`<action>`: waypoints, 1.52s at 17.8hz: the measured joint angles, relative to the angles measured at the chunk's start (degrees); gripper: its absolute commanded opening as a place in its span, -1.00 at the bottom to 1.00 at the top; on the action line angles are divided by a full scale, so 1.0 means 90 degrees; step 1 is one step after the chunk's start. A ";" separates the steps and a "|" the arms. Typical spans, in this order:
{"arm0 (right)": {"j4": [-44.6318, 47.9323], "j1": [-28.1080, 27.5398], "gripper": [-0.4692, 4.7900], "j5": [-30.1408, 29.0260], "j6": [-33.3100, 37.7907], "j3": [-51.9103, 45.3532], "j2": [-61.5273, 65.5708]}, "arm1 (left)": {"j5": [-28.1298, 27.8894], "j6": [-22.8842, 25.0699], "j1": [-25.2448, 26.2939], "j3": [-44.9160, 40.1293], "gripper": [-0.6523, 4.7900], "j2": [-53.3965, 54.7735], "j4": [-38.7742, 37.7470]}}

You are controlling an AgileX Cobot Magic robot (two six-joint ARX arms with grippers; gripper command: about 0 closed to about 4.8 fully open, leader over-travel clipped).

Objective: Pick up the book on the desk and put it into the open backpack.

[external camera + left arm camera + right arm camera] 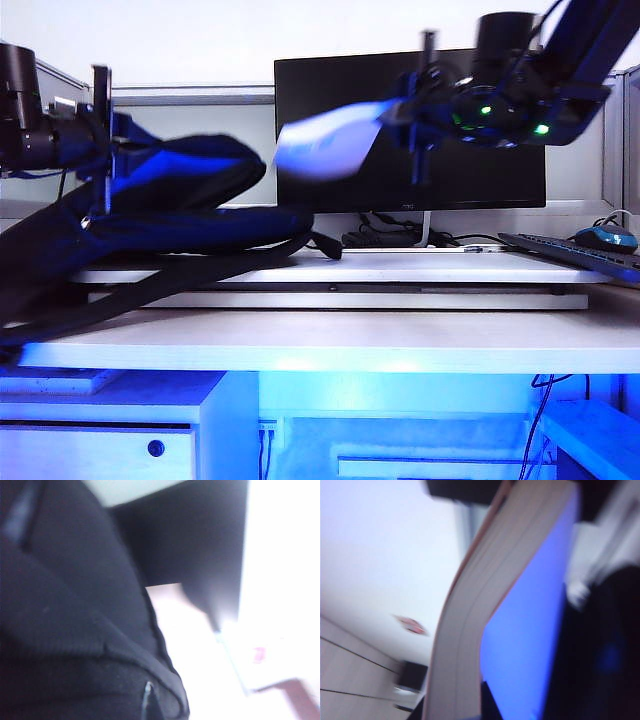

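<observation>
The white tabletop (330,340) carries the black backpack (150,215), which lies slumped at the left with its straps trailing over the front edge. The left claw (100,140) is pressed together on the backpack's upper fabric. The right claw (415,105), raised before the monitor (450,170), pinches the book (325,140), airborne just right of the backpack.

Both arms are black. The right gripper (400,112), at upper right of the exterior view, has dark slim fingers and green indicator lights glowing on its rounded wrist housing. The left gripper (105,140), at upper left, sits at the right end of a cylindrical black wrist segment.
</observation>
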 measured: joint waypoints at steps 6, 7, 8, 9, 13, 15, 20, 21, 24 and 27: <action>-0.0544 0.0267 -0.84 0.0260 -0.0277 -0.0012 0.0036 | 0.0204 -0.0648 -0.0233 0.0002 -0.78 0.0002 0.0629; -0.0566 0.0338 -0.84 0.0313 -0.0335 -0.0012 0.0036 | 0.0197 -0.0648 -0.0306 0.0002 -0.78 0.0005 0.0629; -0.0612 0.0425 -0.84 0.0318 -0.0345 -0.0012 0.0036 | 0.0202 -0.0648 -0.0381 0.0002 -0.78 0.0005 0.0629; -0.0760 0.0508 -0.84 0.0318 -0.0359 -0.0015 0.0036 | 0.0187 -0.0661 -0.0471 0.0002 -0.78 0.0005 0.0627; -0.1003 0.0801 -0.84 0.0636 -0.0610 -0.0015 0.0083 | 0.0170 -0.0925 -0.0733 0.0005 -0.78 0.0005 0.0627; -0.1545 0.0833 -0.84 0.0585 -0.0901 0.0287 0.0121 | 0.0248 -0.1005 -0.0954 0.0134 -0.78 0.0032 0.0617; -0.1836 0.0833 -0.84 0.0384 -0.1056 0.0692 0.0328 | 0.0605 -0.1365 -0.1345 0.0578 -0.78 0.0034 0.0583; -0.1933 0.0835 -0.84 0.0359 -0.1064 0.0692 0.0328 | 0.0646 -0.1389 -0.1367 0.0607 -0.78 0.0034 0.0580; -0.2227 0.0833 0.47 0.0350 -0.1411 0.0692 0.0328 | 0.0869 -0.1178 -0.1421 0.0629 0.18 0.0032 0.0408; -0.2356 0.0835 0.71 0.0420 -0.1829 0.0721 0.0301 | 0.1438 -0.0121 -0.1496 0.0750 1.00 -0.0087 0.0260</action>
